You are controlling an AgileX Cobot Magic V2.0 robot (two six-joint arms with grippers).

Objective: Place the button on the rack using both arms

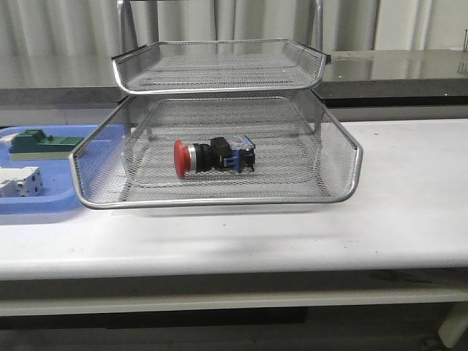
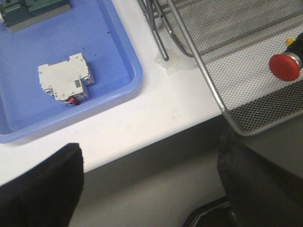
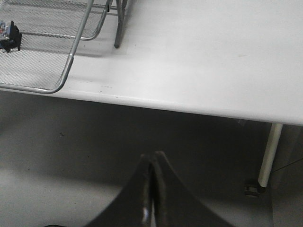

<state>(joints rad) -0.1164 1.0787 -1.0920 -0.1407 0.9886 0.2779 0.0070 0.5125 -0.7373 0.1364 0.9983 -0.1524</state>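
Note:
The button (image 1: pixel 212 156), with red head, black body and blue rear block, lies on its side in the pulled-out lower tray of the silver wire rack (image 1: pixel 351 157). Its red head shows in the left wrist view (image 2: pixel 284 66) and its blue rear end in the right wrist view (image 3: pixel 9 37). Neither arm shows in the front view. My left gripper (image 2: pixel 151 182) is open and empty, off the table's front edge. My right gripper (image 3: pixel 152 158) is shut and empty, off the front edge to the right of the rack (image 3: pixel 71 61).
A flat blue tray (image 1: pixel 44 201) sits left of the rack, holding a green block (image 1: pixel 40 142) and a white boxy component (image 1: pixel 18 181). It also shows in the left wrist view (image 2: pixel 118 80) with the white component (image 2: pixel 64 82). A table leg (image 3: pixel 270 151) stands at the right.

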